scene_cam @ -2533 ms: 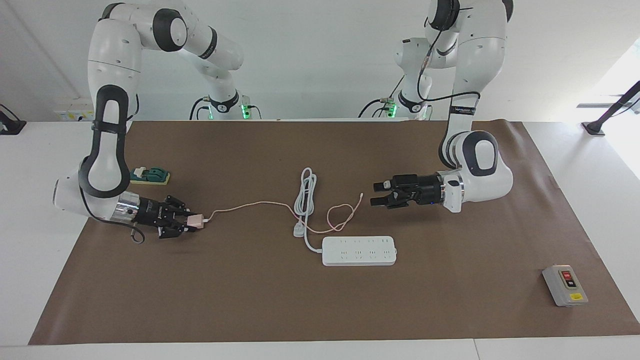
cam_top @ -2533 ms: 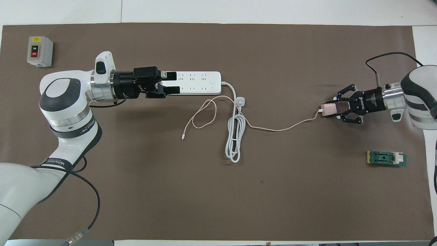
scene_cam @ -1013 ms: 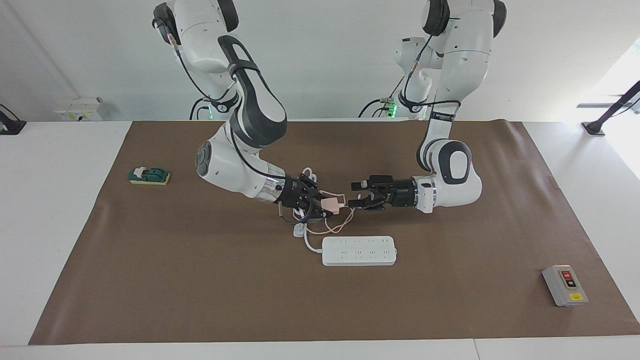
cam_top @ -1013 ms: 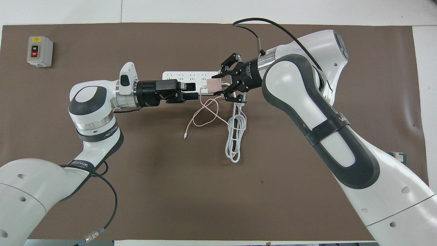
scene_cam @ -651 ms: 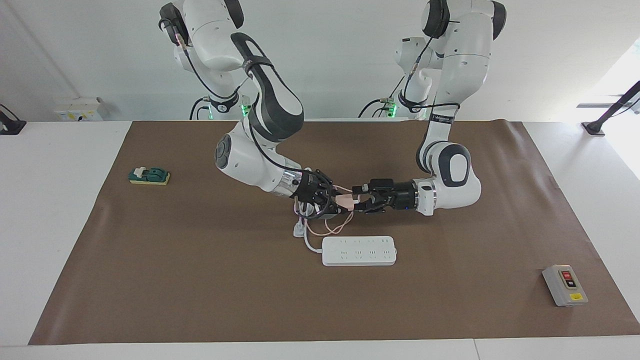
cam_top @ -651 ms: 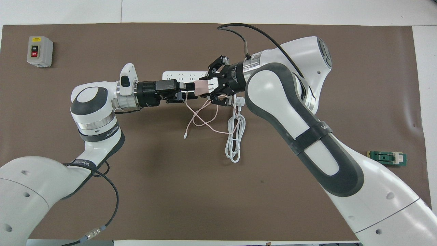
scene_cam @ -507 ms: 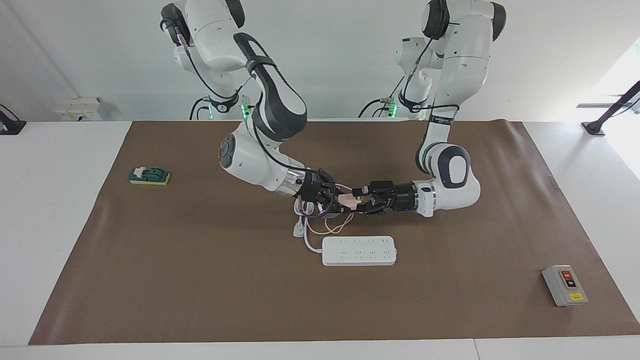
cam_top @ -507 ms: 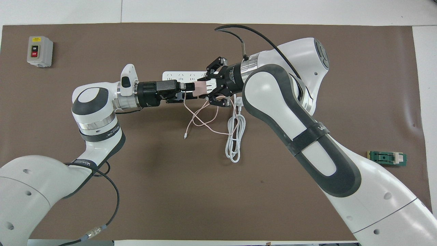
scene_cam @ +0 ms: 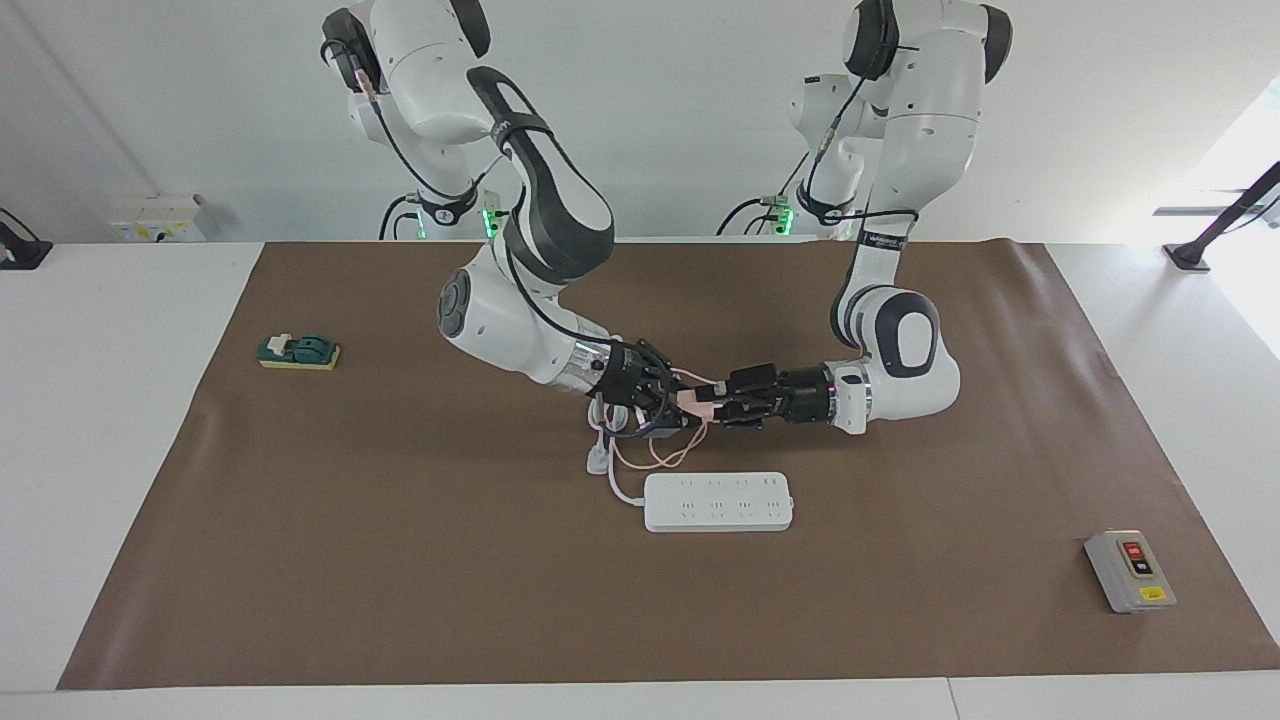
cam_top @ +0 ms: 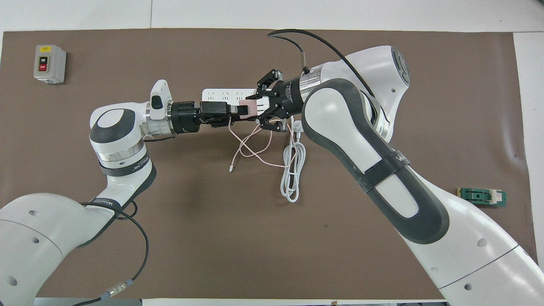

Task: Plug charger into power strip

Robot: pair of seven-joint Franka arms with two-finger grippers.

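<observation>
Brown paper covers the worktop [scene_cam: 400,560]. Nearest the robots, and nearer to them than the power strip [scene_cam: 718,502], a small green block [scene_cam: 300,351] lies well off toward the right arm's end. Next comes the strip's thick white cord [cam_top: 291,170], coiled in a long loop just beside the strip on the robots' side, with the thin pink cable [cam_top: 255,153] tangled loosely across it. Raised over that tangle, close to the strip's cord end, the two arms meet tip to tip. The right claw [scene_cam: 672,398] is clenched on the charger [cam_top: 248,108], and the left claw [scene_cam: 715,398] has its tip right against the charger's free end; whether it grips I cannot tell. The strip lies flat, sockets up, with nothing plugged into it and neither claw touching it. A grey switch box [scene_cam: 1130,570] sits farther from the robots than the strip, well apart toward the left arm's end. By my reading the task is about halfway: the charger is off the worktop and carried to the strip, and this looks like a handover between the arms. Turning the prongs down, lining them up with a socket and pressing in are all left. The charger is a small pale pink cube, much smaller than the strip, and its cable trails down slack to the worktop.
</observation>
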